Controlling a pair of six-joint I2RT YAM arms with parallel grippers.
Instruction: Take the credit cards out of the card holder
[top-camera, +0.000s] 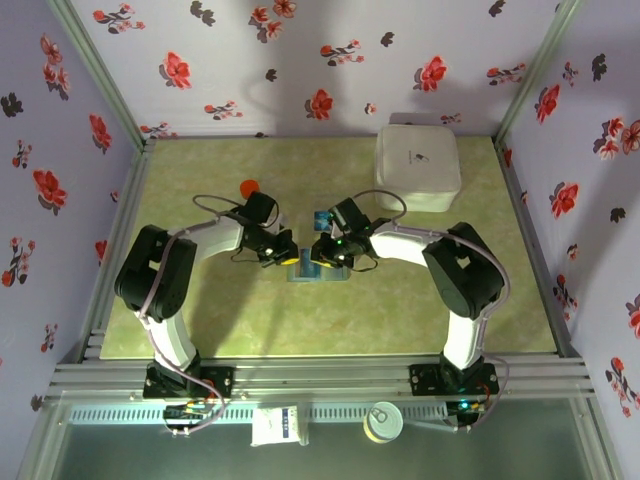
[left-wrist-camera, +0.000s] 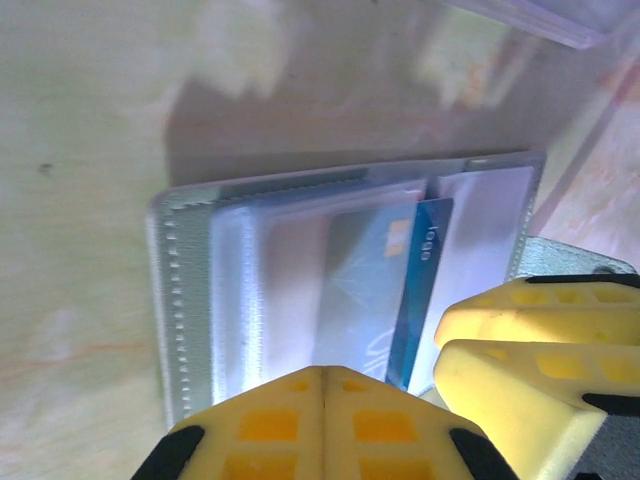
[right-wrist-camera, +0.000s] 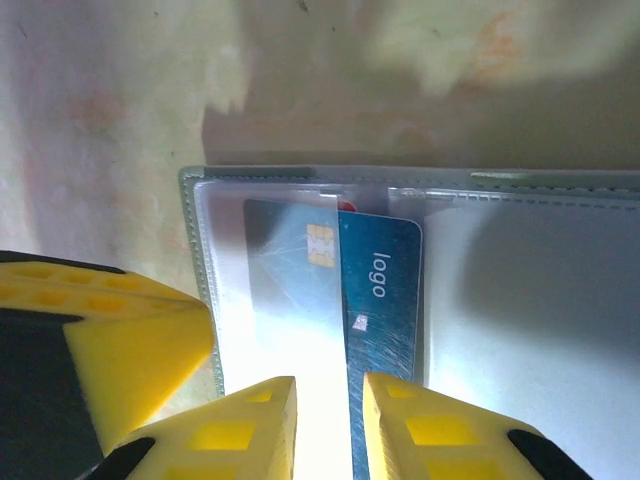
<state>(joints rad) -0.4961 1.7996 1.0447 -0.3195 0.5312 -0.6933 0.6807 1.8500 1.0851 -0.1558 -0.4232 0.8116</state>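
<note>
The card holder (top-camera: 337, 273) lies open and flat at mid-table, its clear sleeves facing up (left-wrist-camera: 250, 290) (right-wrist-camera: 520, 290). A blue credit card (right-wrist-camera: 385, 290) marked "logo" sticks halfway out of a sleeve, and a sliver of a red card (right-wrist-camera: 346, 205) peeks out behind it. My right gripper (right-wrist-camera: 328, 395) stands over the blue card (left-wrist-camera: 425, 260) with a narrow gap between its fingers, and the card's edge runs into that gap. My left gripper (left-wrist-camera: 323, 375) is shut with its tips together over the holder's left sleeve. Both grippers (top-camera: 288, 258) (top-camera: 322, 256) meet over the holder.
A large white square box (top-camera: 417, 165) stands at the back right. An orange-red round thing (top-camera: 249, 187) lies behind the left arm. A small bluish piece (top-camera: 322, 217) sits just behind the grippers, and a clear plastic edge (left-wrist-camera: 540, 15) shows beyond the holder.
</note>
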